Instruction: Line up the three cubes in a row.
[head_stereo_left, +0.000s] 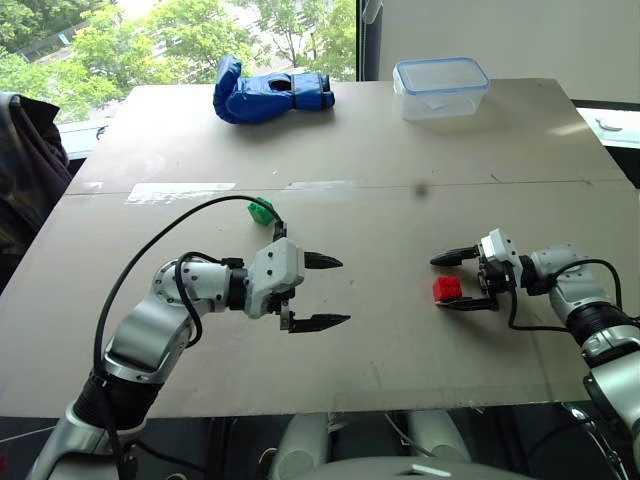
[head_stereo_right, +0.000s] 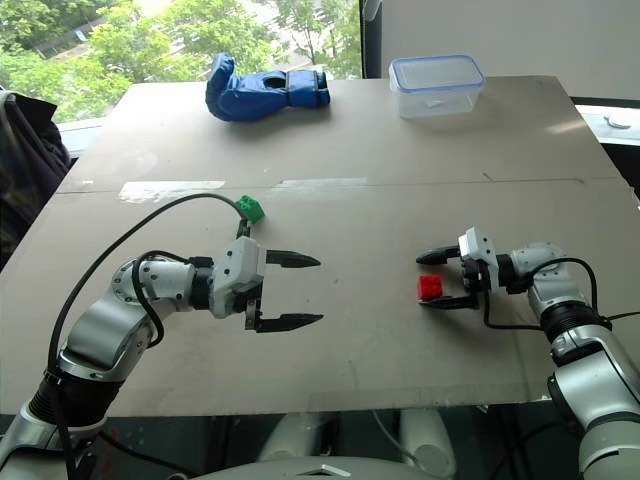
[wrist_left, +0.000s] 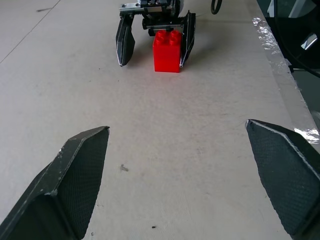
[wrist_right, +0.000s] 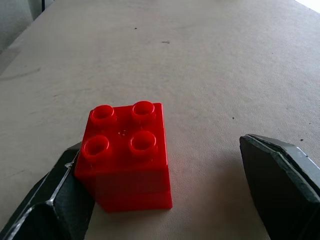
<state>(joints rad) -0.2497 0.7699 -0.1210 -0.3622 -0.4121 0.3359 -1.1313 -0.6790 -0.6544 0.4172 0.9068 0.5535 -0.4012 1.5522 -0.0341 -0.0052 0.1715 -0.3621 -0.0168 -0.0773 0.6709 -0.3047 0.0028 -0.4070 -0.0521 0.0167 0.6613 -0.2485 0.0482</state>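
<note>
A blue glove (head_stereo_left: 270, 88) is lying at the upper centre of the frame near the far edge of the table (head_stereo_left: 400, 180), and a clear lidded container (head_stereo_left: 440, 87) is sitting to its right, well apart from it. Dark fabric (head_stereo_left: 25, 170) is hanging at the left edge of the frame beside the table. None of these is standing between the grippers and the blocks.

The left gripper (head_stereo_left: 322, 291) is hovering in the lower centre-left of the frame, its arm bending in from the lower left and its fingers pointing toward the right side of the picture, spread wide with nothing between them. The green cube (head_stereo_left: 261, 210) is sitting on the table just above and behind that gripper, near a black cable (head_stereo_left: 180, 215) looping off the arm.

The right gripper (head_stereo_left: 458, 281) is reaching in from the right edge, pointing left, its fingers spread around the red cube (head_stereo_left: 446, 289). In the right wrist view one finger (wrist_right: 55, 205) is touching the cube's side while the other (wrist_right: 282, 175) is standing apart from it. The red cube is resting upright on the table, studs up.

No readable writing is showing on any object.
</note>
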